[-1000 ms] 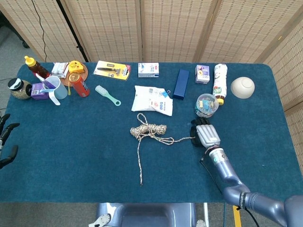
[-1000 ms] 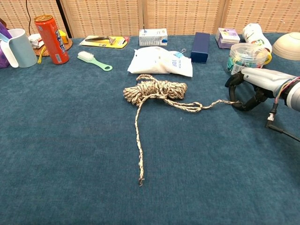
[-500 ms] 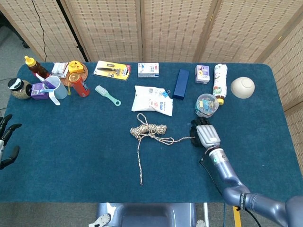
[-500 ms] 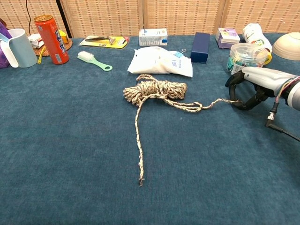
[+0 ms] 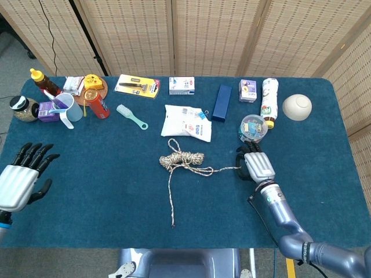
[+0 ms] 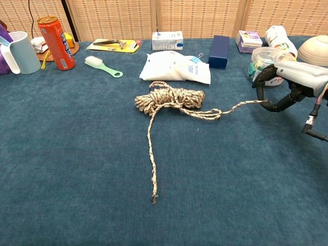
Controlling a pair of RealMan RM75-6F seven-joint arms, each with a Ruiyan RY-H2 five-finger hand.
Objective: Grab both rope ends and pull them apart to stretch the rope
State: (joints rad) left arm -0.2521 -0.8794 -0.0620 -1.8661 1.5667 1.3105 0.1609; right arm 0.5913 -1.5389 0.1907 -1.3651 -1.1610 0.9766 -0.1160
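A beige braided rope lies on the blue table, its bundled coil (image 5: 181, 158) (image 6: 170, 97) near the middle. One strand runs right to my right hand (image 5: 255, 166) (image 6: 286, 84), which pinches that rope end and holds it slightly off the cloth. The other rope end (image 5: 172, 225) (image 6: 153, 200) lies loose toward the table's near edge. My left hand (image 5: 20, 178) hovers over the table's left side with fingers spread and nothing in it, far from the rope. It shows in the head view only.
Behind the coil lies a white pouch (image 5: 187, 122). A clear tub (image 5: 253, 128) stands just behind my right hand, with a navy box (image 5: 221, 102), white bottle (image 5: 268, 102) and bowl (image 5: 297, 106) further back. A red can (image 5: 98, 105), mug (image 5: 66, 109) and green brush (image 5: 131, 116) sit back left.
My left hand has come in from the left edge onto the table, fingers spread. My right hand has lifted a little, raising the rope end it holds.
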